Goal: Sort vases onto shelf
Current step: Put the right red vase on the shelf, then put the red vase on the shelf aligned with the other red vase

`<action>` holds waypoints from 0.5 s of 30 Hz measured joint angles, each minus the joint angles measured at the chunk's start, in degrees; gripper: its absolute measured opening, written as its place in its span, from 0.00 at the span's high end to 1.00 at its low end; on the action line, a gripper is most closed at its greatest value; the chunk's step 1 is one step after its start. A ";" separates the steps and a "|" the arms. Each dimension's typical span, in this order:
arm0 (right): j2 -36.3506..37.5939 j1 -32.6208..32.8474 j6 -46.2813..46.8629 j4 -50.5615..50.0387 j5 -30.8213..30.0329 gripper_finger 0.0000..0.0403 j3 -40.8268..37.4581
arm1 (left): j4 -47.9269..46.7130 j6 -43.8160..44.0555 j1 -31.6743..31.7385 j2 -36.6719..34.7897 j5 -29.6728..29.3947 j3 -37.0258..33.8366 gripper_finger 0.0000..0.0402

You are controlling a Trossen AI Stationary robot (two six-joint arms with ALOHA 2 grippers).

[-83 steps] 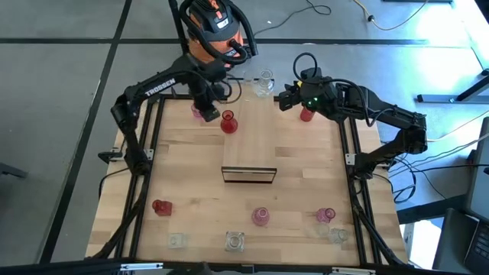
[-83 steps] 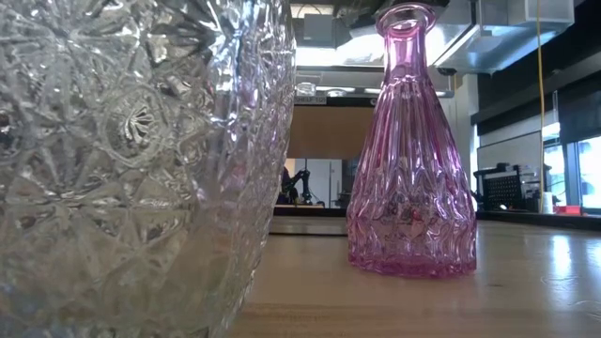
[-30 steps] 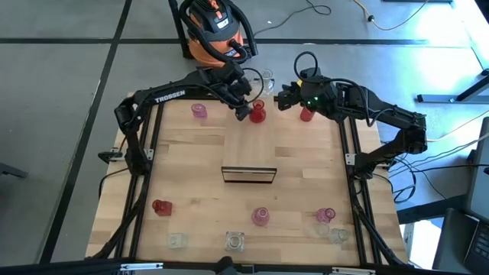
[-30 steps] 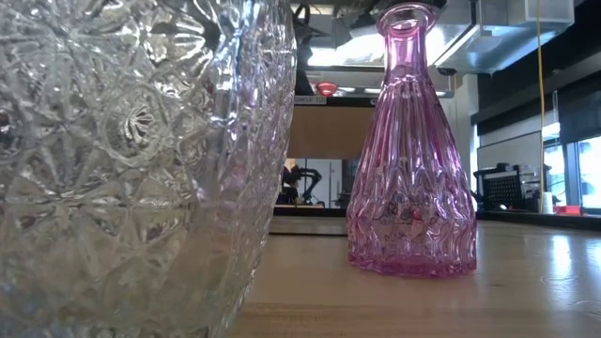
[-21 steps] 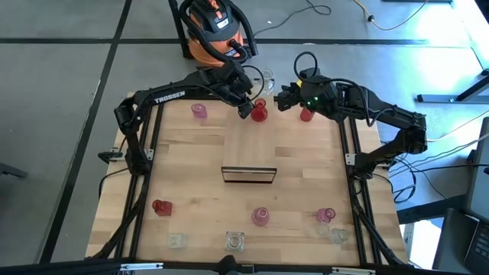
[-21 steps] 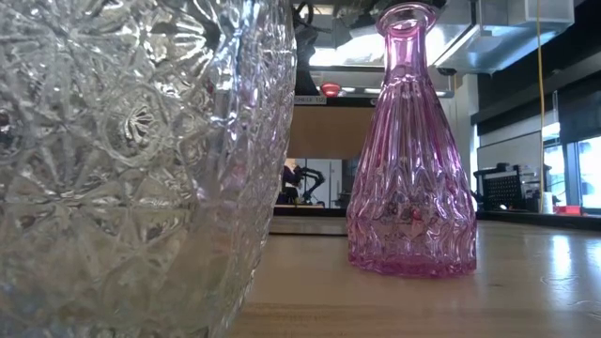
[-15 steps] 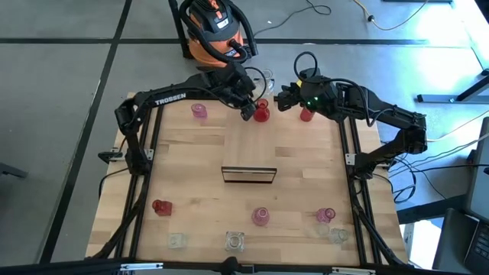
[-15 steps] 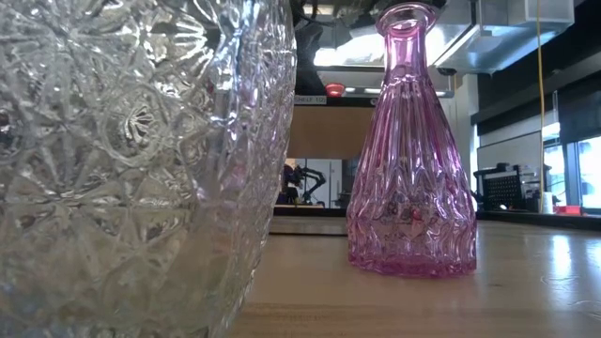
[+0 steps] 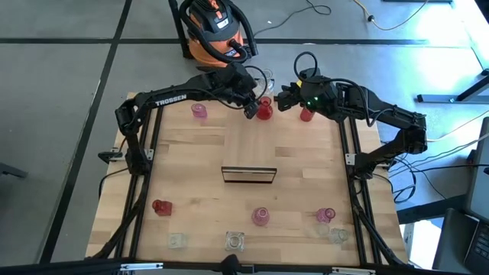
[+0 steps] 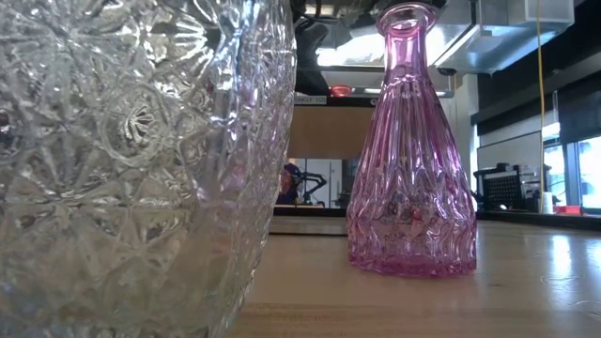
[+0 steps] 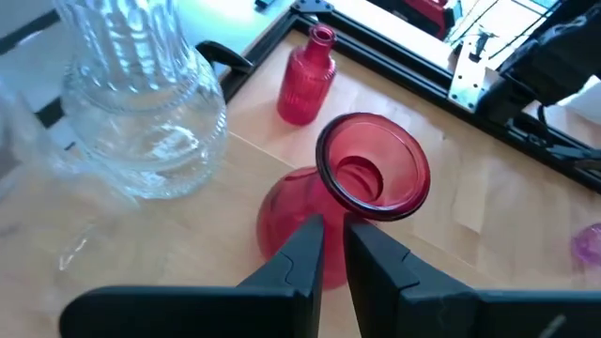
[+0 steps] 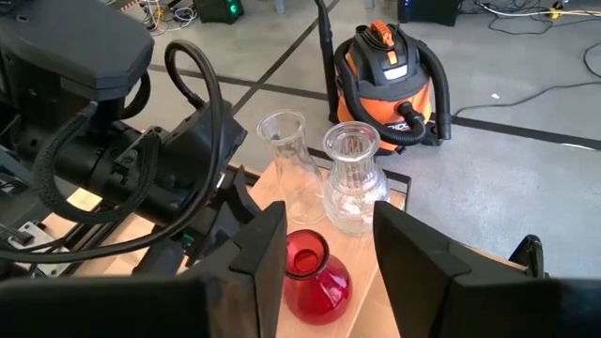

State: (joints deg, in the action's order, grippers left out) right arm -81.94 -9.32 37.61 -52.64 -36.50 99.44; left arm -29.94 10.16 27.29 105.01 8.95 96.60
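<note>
My left gripper [image 9: 253, 111] is at the table's far edge, shut and empty, against a red round-bodied vase [image 9: 264, 111] with a flared mouth [image 11: 372, 177]. My right gripper [image 9: 285, 98] hangs open just right of that vase [image 12: 315, 270], which shows beyond its spread fingers. A second red vase [image 9: 306, 114] stands on its base below the right arm. Two clear vases [image 9: 263, 80] stand at the far edge. A pink vase [image 9: 199, 111] stands far left. The shelf [image 9: 249, 162] sits mid-table. My left gripper has its two nearly closed fingers [image 11: 307, 246] beside the red vase, not around its neck. The fingers come slanting from above and from the table's left. The vase stands upright on the shelf, not held.
Along the near edge stand a red vase [image 9: 160, 206], two pink vases [image 9: 260, 216] [image 9: 326, 215] and several clear ones [image 9: 234, 242]. In the low view a big clear vase [image 10: 141, 160] and a pink vase [image 10: 410, 160] fill the foreground. An orange vacuum [image 9: 214, 30] stands beyond the table.
My left gripper has pushed the red vase a short way along the shelf top toward the table's right, closer to my right gripper. In the low view the vase's red top has slid rightward above the shelf. The right arm has kept still.
</note>
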 joint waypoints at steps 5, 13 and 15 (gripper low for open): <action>0.01 0.00 0.02 0.00 0.03 0.64 0.00 | -0.32 0.00 0.07 0.00 -1.11 0.00 0.91; -0.02 -0.05 7.06 -6.62 -3.58 0.64 0.00 | -7.06 -0.14 0.18 -2.54 -5.45 0.00 0.91; 0.01 -0.09 13.01 -11.89 -7.91 0.64 -0.28 | -9.24 -0.21 0.22 -3.90 -5.59 0.00 0.91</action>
State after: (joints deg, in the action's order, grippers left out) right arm -81.92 -9.41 50.62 -64.54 -44.41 99.16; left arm -39.18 9.94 27.51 101.11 3.36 96.60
